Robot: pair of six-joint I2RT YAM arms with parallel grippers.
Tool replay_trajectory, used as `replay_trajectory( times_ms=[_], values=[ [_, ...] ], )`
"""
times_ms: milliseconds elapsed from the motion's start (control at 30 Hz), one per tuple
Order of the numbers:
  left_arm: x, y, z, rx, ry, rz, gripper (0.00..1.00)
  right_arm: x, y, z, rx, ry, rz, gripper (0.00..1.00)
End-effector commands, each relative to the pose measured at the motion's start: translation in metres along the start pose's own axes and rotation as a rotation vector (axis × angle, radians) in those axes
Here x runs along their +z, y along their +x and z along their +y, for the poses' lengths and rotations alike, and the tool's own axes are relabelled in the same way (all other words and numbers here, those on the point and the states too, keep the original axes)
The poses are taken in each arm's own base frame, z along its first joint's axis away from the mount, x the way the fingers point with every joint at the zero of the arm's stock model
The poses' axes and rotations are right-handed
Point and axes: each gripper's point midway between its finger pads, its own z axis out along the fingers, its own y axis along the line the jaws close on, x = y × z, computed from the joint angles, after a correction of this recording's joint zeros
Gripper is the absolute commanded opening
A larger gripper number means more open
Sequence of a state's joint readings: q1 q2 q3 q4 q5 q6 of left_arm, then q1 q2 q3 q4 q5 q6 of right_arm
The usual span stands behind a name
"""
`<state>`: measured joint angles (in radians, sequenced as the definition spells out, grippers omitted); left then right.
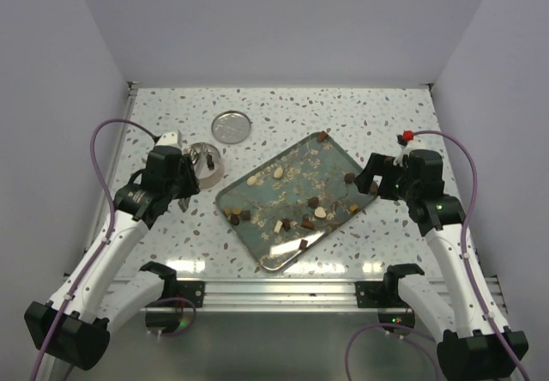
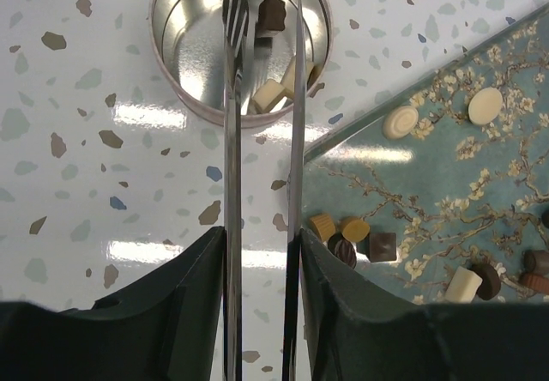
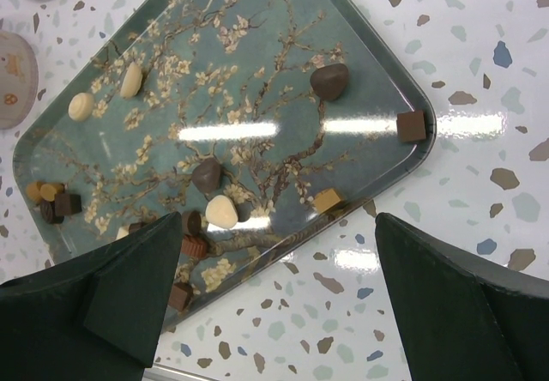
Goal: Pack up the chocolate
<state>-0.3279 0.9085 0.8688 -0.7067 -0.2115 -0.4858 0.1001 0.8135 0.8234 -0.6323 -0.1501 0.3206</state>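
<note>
Several chocolate pieces (image 2: pixel 268 96) lie in the tin (image 2: pixel 167 21) — the rest sit on the tray (image 2: pixel 429 218). Your left gripper (image 2: pixel 262 252) clamps the tweezers (image 2: pixel 232 141) over it, 2 blades apart, empty; your right gripper (image 3: pixel 274 252) gapes. Next — pinch 1 more.

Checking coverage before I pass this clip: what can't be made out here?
Top view: what the tin holds, too small and partly behind the left gripper.
Left wrist: the tweezers tips, cut off by the top edge; whether the dark chocolate between them is held or lies in the tin.
Right wrist: chocolates partly under the right gripper.
</note>
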Motion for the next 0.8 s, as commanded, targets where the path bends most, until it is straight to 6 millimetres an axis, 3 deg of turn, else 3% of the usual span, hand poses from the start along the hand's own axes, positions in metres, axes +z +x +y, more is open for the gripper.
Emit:
replay_trajectory(
  times_ms=[0,200,400,467,567,700,767],
  values=[
    [-0.003,-0.006,-0.001,0.013,0.012,-0.02,0.43,-0.003,-0.012,0.008,-0.017,-0.034,-0.044,0.98],
    [-0.008,-0.021,-0.004,0.035,0.014,-0.053,0.41,-0.003,-0.012,0.007,-0.015,-0.029,-0.046,0.98],
    [-0.006,-0.046,-0.024,0.082,0.047,-0.081,0.37,-0.004,-0.012,0.007,-0.009,-0.024,-0.046,0.98],
    [-0.006,-0.054,-0.043,0.121,0.071,-0.099,0.37,-0.005,-0.012,0.006,-0.006,-0.022,-0.049,0.97],
    [-0.006,-0.05,-0.083,0.191,0.142,-0.095,0.37,-0.006,-0.013,0.005,-0.008,-0.015,-0.053,0.97],
    [-0.004,-0.021,-0.139,0.268,0.265,-0.041,0.39,-0.009,-0.012,0.005,-0.006,-0.011,-0.055,0.98],
    [-0.003,-0.007,-0.154,0.284,0.286,-0.019,0.39,-0.009,-0.011,0.004,-0.003,-0.008,-0.056,0.98]
  ],
)
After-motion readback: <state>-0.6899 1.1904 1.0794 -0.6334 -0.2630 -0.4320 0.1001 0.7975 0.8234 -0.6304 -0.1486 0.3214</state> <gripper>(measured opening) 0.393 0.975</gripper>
